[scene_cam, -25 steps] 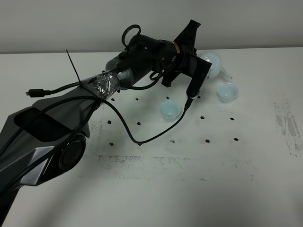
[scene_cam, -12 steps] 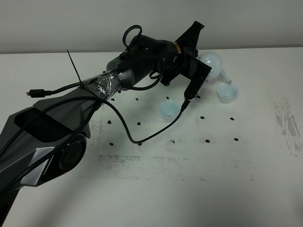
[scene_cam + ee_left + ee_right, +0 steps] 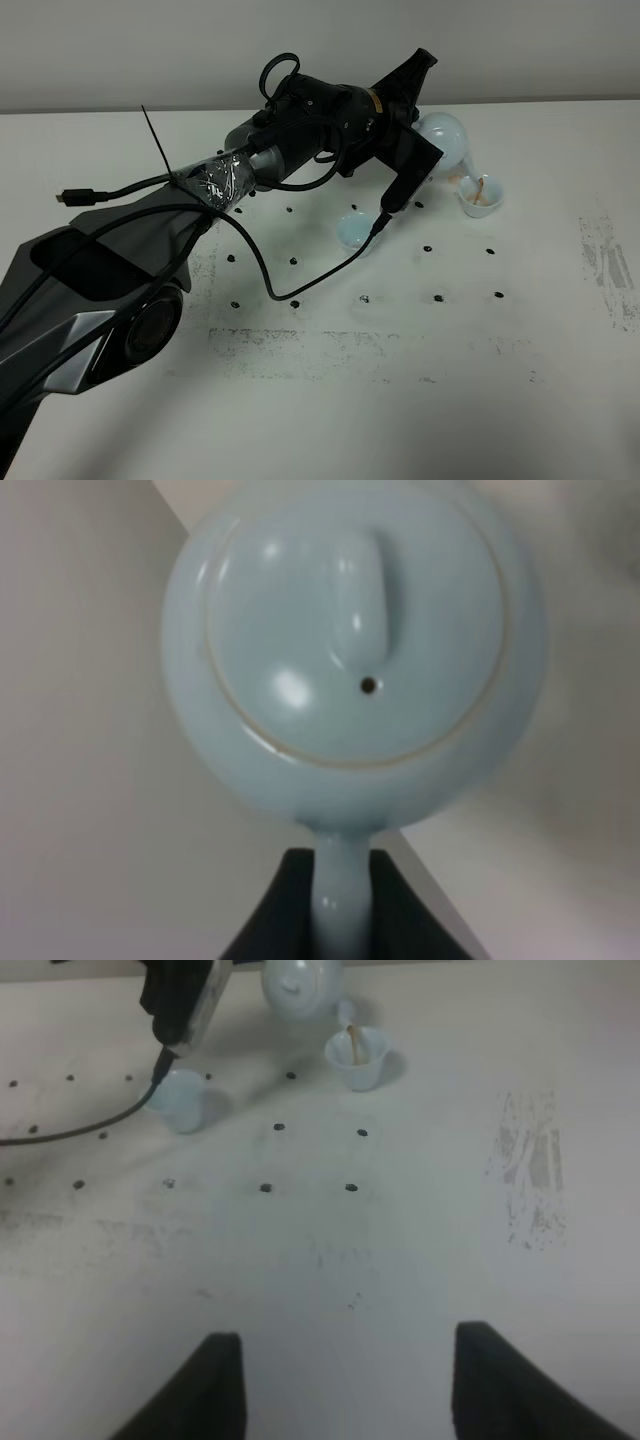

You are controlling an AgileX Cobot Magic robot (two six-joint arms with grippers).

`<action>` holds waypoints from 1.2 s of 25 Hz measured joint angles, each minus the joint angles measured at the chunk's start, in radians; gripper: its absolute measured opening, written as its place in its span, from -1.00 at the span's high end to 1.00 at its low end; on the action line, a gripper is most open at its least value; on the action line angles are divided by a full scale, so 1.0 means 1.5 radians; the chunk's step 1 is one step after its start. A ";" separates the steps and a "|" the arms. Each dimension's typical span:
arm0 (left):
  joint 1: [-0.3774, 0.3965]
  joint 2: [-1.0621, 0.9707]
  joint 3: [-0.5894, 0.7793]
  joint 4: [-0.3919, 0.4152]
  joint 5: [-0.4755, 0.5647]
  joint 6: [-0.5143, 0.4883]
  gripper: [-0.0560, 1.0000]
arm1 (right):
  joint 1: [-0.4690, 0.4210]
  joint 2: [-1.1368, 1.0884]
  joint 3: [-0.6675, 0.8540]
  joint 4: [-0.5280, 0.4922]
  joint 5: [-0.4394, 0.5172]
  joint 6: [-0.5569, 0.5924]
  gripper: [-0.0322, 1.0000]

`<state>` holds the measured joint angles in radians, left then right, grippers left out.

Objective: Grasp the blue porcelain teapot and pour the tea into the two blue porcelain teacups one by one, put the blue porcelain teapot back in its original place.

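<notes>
White desk. Left arm reaches to the upper centre of the high view. Teapot hangs there above the desk, tipped, spout down over the cup at upper right, which has brown tea in it. Other cup sits at centre, apart. Left claw is clamped on the teapot handle. Right claw is half open, holding nothing.

The teapot fills the view, its lid and vent hole facing the camera. The hand clamps its handle.
</notes>
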<state>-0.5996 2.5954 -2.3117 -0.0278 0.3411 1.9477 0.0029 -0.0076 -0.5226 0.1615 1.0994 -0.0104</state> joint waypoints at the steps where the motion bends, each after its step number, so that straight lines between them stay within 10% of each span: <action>1: 0.000 0.000 0.000 0.000 -0.002 0.002 0.73 | 0.000 0.000 0.000 0.000 0.000 0.000 -0.01; 30: -0.005 0.000 0.000 0.033 -0.023 0.005 0.73 | 0.000 0.000 0.000 0.000 0.000 0.000 -0.01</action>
<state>-0.6076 2.5954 -2.3117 0.0210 0.3062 1.9555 0.0029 -0.0076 -0.5226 0.1615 1.0994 -0.0104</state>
